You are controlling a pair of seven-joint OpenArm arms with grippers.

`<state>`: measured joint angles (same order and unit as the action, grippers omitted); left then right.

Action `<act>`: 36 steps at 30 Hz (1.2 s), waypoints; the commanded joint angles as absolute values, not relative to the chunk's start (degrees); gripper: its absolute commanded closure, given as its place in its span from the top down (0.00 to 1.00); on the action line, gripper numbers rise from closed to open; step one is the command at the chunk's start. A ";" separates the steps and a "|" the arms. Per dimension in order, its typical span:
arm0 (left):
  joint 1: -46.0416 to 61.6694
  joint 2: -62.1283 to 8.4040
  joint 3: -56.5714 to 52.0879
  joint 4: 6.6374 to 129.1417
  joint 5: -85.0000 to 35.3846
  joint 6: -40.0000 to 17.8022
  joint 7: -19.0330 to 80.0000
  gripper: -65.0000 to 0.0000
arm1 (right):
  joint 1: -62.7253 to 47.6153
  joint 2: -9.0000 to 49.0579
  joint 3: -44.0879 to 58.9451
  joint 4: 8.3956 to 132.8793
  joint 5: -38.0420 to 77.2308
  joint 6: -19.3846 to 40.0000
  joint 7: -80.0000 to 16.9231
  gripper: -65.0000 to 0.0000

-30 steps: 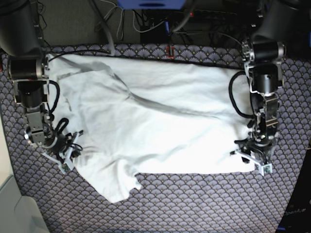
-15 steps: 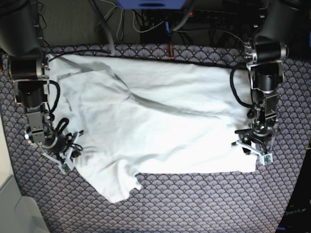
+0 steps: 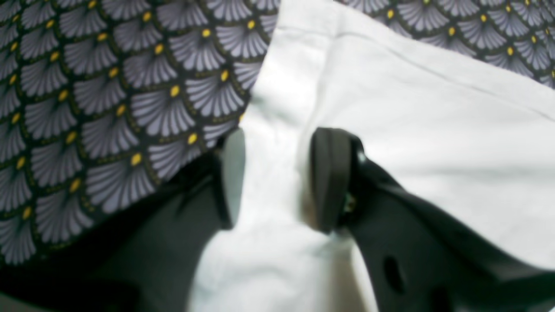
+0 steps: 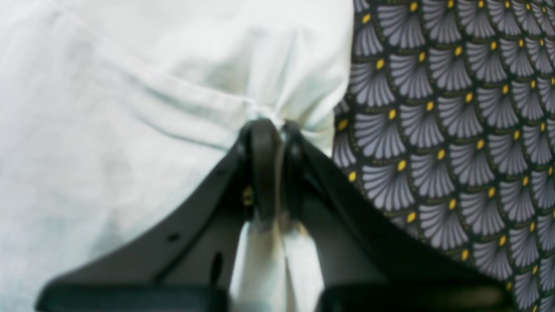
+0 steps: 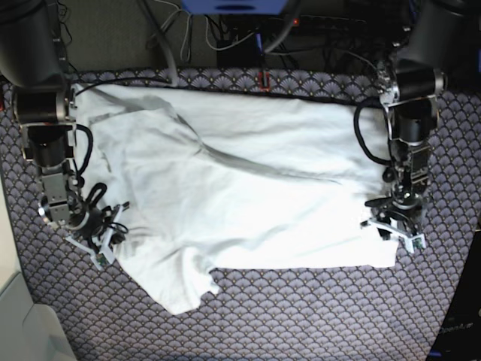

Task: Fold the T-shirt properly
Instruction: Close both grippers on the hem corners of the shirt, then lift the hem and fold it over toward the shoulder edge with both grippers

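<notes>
The white T-shirt (image 5: 240, 195) lies spread and wrinkled across the purple scallop-patterned tablecloth (image 5: 301, 316), with a loose flap at the front left. My left gripper (image 5: 394, 229) is at the shirt's front right corner. In the left wrist view the left gripper (image 3: 282, 177) is open, its jaws apart with a ridge of the shirt's edge (image 3: 433, 108) between them. My right gripper (image 5: 101, 235) is at the shirt's left edge. In the right wrist view the right gripper (image 4: 274, 160) is shut on a bunched pinch of the shirt (image 4: 108, 130).
Cables and dark equipment (image 5: 225, 37) run along the table's back edge, with a small red part (image 5: 262, 78) there. A pale surface (image 5: 15, 316) borders the table at the front left. Bare tablecloth lies in front of the shirt.
The left gripper has shifted slightly toward the far side and right at the shirt's right corner. The right gripper and the shirt have not visibly moved.
</notes>
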<state>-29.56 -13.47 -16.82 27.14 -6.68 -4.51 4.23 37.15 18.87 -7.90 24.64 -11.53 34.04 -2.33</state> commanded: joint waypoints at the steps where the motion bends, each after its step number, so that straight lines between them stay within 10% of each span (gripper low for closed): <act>1: -30.55 -14.11 -17.71 25.89 -6.64 -3.38 7.25 0.39 | 37.49 18.95 -8.22 24.48 -13.23 34.42 -5.49 0.00; 5: -30.64 -13.93 -18.95 24.31 -6.64 -3.47 7.25 0.36 | 37.49 18.95 -8.22 24.48 -13.23 34.42 -5.49 0.00; 10: -30.64 -13.93 -18.77 23.96 -6.64 -3.56 7.60 0.00 | 37.49 18.95 -8.22 24.48 -13.23 34.42 -5.49 0.00; 36: -25.01 -11.47 -18.77 55.87 -6.64 -3.56 21.93 0.01 | 32.40 20.18 -5.67 36.62 -12.88 34.42 -7.34 0.00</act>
<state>-23.00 -10.96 -18.68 54.59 -6.46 -3.38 23.53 31.07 19.07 -5.69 36.51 -12.49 34.04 -6.96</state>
